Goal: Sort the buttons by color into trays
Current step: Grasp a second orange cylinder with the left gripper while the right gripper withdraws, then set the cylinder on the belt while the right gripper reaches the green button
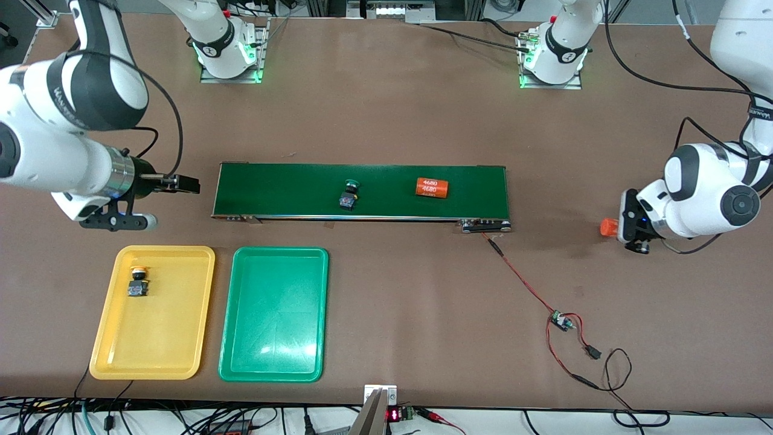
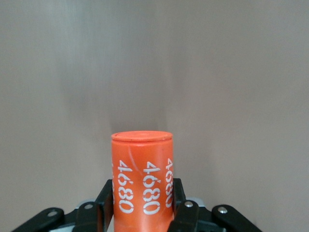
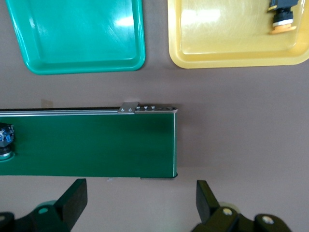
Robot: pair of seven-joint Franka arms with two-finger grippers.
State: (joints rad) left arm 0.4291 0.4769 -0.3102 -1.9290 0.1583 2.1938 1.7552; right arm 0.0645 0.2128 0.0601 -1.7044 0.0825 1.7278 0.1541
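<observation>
A green-capped button (image 1: 349,194) lies on the conveyor belt (image 1: 284,190); it also shows at the edge of the right wrist view (image 3: 5,140). A yellow-capped button (image 1: 138,283) rests in the yellow tray (image 1: 175,338), near its corner closest to the right arm. The green tray (image 1: 272,338) beside it holds nothing. My left gripper (image 1: 617,228) is off the belt's left-arm end, shut on an orange "4680" cylinder (image 2: 142,159) that stands up between its fingers (image 2: 104,195). My right gripper (image 1: 166,181) hangs open over the table beside the belt's right-arm end.
A second orange "4680" cylinder (image 1: 432,187) lies on the belt toward the left arm's end. Red and black wires with a small circuit board (image 1: 561,320) trail from the belt's corner toward the front edge. Both trays sit nearer the front camera than the belt.
</observation>
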